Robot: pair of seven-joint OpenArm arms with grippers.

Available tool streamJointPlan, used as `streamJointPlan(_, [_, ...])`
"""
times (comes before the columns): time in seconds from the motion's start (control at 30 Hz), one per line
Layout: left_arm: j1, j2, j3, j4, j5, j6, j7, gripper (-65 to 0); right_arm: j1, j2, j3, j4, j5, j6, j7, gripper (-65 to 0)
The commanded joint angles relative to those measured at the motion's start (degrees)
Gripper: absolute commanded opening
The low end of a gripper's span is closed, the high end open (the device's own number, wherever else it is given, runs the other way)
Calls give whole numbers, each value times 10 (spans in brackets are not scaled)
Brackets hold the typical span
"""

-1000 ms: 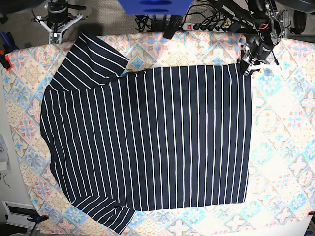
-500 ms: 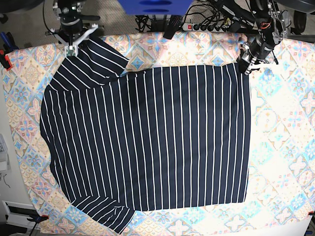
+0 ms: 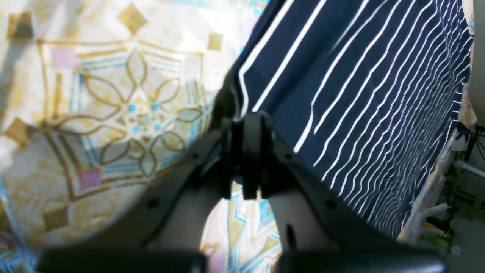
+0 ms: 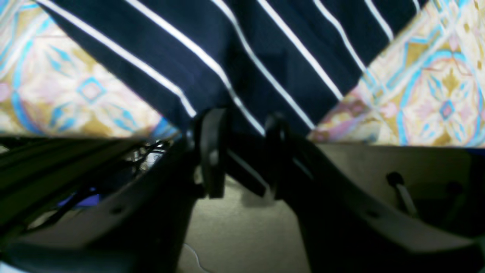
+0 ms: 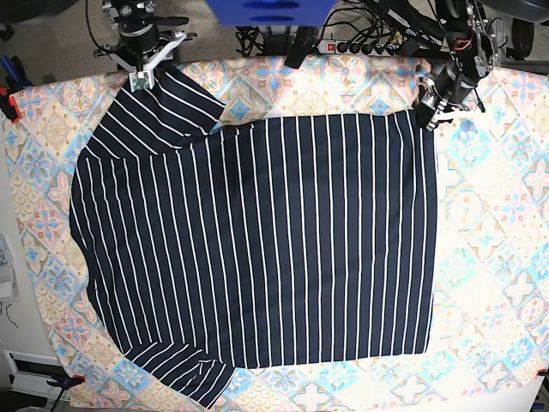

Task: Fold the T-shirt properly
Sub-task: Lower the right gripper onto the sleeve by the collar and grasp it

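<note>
The T-shirt (image 5: pixel 257 240), dark navy with thin white stripes, lies spread flat on the patterned tablecloth, sleeves toward the left of the base view. My left gripper (image 5: pixel 429 116) sits at the shirt's back right corner. In the left wrist view that gripper (image 3: pixel 248 121) is shut, with the T-shirt (image 3: pixel 360 94) hem pinched at its tips. My right gripper (image 5: pixel 141 75) hovers at the back tip of the upper sleeve. The right wrist view shows this gripper (image 4: pixel 244 125) open, the T-shirt (image 4: pixel 246 57) sleeve corner reaching down between its two fingers.
The pastel tablecloth (image 5: pixel 489 257) covers the table, with a wide bare strip right of the shirt. A power strip (image 5: pixel 360 45) and cables lie behind the back edge. A red clamp (image 5: pixel 9 105) grips the cloth's left edge.
My right gripper has moved right along the table's back edge to the sleeve tip, and its jaws have opened. The left gripper has barely moved at its corner.
</note>
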Motion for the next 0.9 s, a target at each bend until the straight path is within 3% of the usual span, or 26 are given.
streamJointPlan(0.0, [3, -5, -1, 4, 4, 3, 2, -650, -13, 2, 1, 13, -3, -2, 7, -459])
streamJointPlan(0.27, [3, -5, -1, 3, 5, 3, 2, -650, -40, 3, 1, 31, -4, -2, 7, -458])
streamJointPlan(0.5, [3, -5, -1, 3, 5, 3, 2, -650, -48, 26, -14, 33, -4, -2, 7, -457])
streamJointPlan(0.67, [3, -5, -1, 3, 5, 3, 2, -650, -49, 28, -14, 32, -4, -2, 5, -419])
streamJointPlan(0.87, [3, -5, -1, 3, 5, 3, 2, -650, -47, 29, -15, 32, -4, -2, -40, -414])
